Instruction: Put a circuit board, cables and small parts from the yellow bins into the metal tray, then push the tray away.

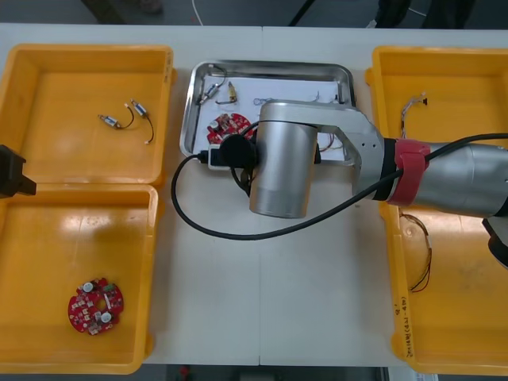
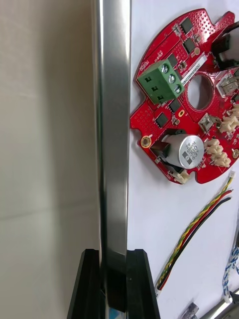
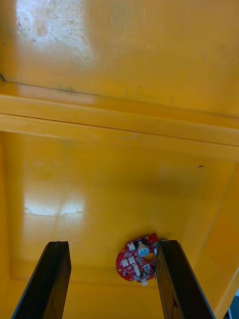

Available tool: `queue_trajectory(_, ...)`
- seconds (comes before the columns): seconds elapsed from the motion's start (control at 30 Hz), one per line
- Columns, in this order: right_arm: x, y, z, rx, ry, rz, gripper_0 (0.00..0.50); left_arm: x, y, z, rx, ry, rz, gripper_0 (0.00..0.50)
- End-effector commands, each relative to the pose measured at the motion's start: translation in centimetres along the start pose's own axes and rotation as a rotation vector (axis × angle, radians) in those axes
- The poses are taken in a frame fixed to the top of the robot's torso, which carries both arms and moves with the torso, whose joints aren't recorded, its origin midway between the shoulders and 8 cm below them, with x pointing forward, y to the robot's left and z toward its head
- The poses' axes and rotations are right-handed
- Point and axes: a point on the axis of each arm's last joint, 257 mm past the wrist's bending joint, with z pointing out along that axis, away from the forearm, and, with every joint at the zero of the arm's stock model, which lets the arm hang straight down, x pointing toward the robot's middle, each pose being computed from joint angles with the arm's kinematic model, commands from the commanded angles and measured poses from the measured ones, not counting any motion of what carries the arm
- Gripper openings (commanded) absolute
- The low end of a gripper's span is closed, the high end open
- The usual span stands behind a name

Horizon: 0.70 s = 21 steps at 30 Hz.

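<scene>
Our right gripper (image 2: pixel 113 254) clamps the tray (image 2: pixel 113 99) by its thin rim, which we judge stiff, light and slippery, so we'd push gently; our left gripper (image 3: pixel 113 244) hangs, fingers apart, over a bin (image 3: pixel 119 174).

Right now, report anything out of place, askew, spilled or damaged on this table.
Nothing stands out. The right hand is shut on the rim of the metal tray; a circuit board, a red and yellow cable and small metal parts lie inside it, nothing spilled. The left hand hangs open over a yellow bin holding another board.
</scene>
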Motion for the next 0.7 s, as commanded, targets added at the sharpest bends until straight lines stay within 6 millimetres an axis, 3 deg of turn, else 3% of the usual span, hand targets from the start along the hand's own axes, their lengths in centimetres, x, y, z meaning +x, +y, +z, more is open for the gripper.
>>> queue_trajectory(0.03,-1.0,-4.9,-1.1,0.081,-0.052,-0.001,0.000,-0.4,1.4,-1.5,-0.044,-0.026,0.106,0.500)
queue_trajectory(0.4,0.6,-6.7,-0.9,0.127,-0.020,-0.101,0.000,-0.4,1.4,-1.5,-0.044,-0.026,0.106,0.500)
queue_trajectory(0.7,0.7,-8.3,-0.1,0.159,-0.030,-0.110,0.000,-0.4,1.4,-1.5,-0.044,-0.026,0.106,0.500)
